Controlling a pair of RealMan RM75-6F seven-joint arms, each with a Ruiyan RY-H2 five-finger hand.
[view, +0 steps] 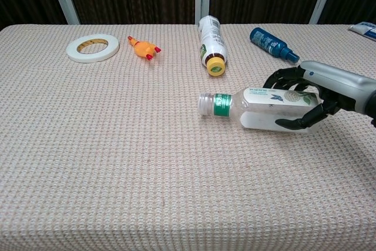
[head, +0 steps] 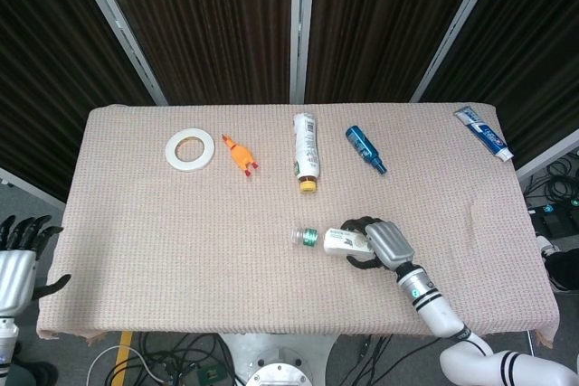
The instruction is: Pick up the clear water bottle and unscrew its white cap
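Note:
The clear water bottle (view: 261, 108) lies on its side right of the table's middle. Its white cap (view: 205, 103) points left, next to a green neck band. My right hand (view: 308, 99) grips the bottle's bottom end, with fingers curled around the far side and the thumb on the near side. From the head view, the same hand (head: 380, 243) covers the bottle (head: 336, 241) from the right, and the cap (head: 298, 237) stays free. My left hand (head: 20, 264) hangs off the table's near left corner with its fingers spread, holding nothing.
At the back of the cloth-covered table (view: 117, 163) lie a white tape roll (view: 93, 47), an orange toy chicken (view: 143, 49), a white bottle with a yellow cap (view: 211, 39) and a blue bottle (view: 273, 43). A toothpaste tube (head: 484, 133) sits at the far right corner.

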